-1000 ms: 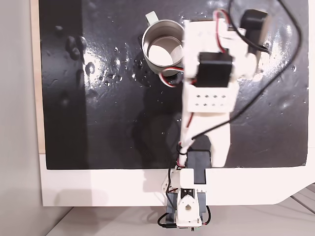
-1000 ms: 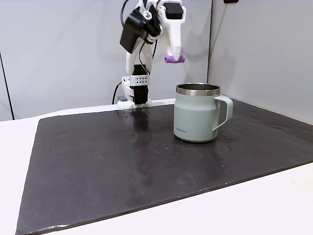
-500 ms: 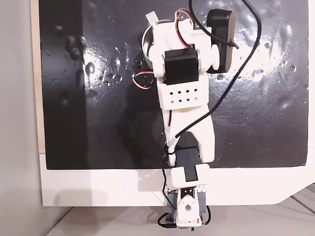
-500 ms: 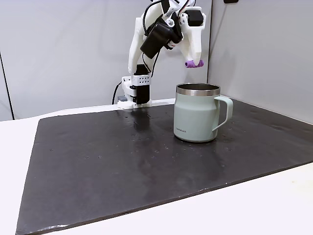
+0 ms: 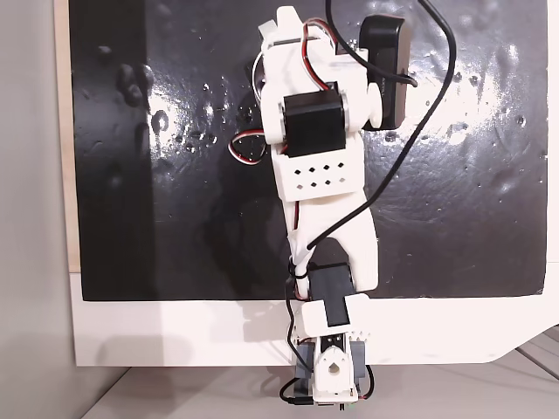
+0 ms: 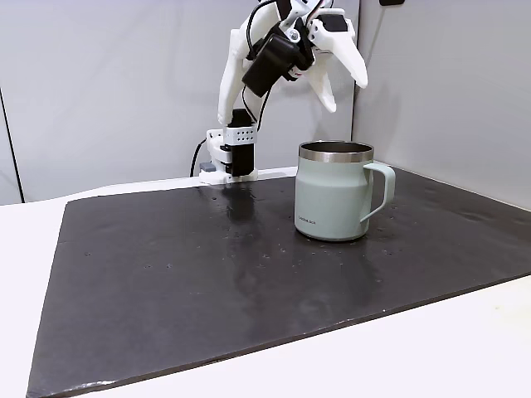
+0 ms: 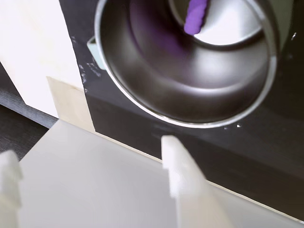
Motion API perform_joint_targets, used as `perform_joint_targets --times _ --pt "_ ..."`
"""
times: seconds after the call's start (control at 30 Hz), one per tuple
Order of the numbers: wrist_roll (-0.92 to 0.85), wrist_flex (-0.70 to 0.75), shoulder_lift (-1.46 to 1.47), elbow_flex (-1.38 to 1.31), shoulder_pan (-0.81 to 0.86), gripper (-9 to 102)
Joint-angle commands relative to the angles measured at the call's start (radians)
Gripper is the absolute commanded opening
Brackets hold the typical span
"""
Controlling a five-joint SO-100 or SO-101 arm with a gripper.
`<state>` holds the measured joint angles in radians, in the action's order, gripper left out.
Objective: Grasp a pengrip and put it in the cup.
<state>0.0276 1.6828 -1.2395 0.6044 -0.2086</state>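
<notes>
The pale green cup (image 6: 332, 195) with its metal rim stands on the black mat, handle to the right in a fixed view. My gripper (image 6: 344, 89) hangs open just above its mouth, with nothing between the fingers. In the wrist view I look down into the cup (image 7: 142, 90), and the purple pengrip (image 7: 195, 16) lies inside on the pale bottom. The white fingertips (image 7: 183, 175) stand wide apart at the lower edge of that view. From overhead the arm (image 5: 319, 140) covers nearly all of the cup.
A black mat (image 6: 207, 274) covers the white table (image 6: 465, 348). The arm's base (image 6: 231, 157) sits at the mat's far edge. A grey wall stands close behind and to the right of the cup.
The arm swung over the cup with the pengrip held. The gripper has since opened, and the pengrip has left the fingers and now lies inside the cup.
</notes>
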Motion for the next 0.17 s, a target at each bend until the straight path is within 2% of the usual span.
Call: perform_joint_targets --times 0.0,0.13 --pt "-0.005 0.012 -0.077 -0.005 -0.011 30" --pt "-0.005 0.012 -0.077 -0.002 -0.011 30"
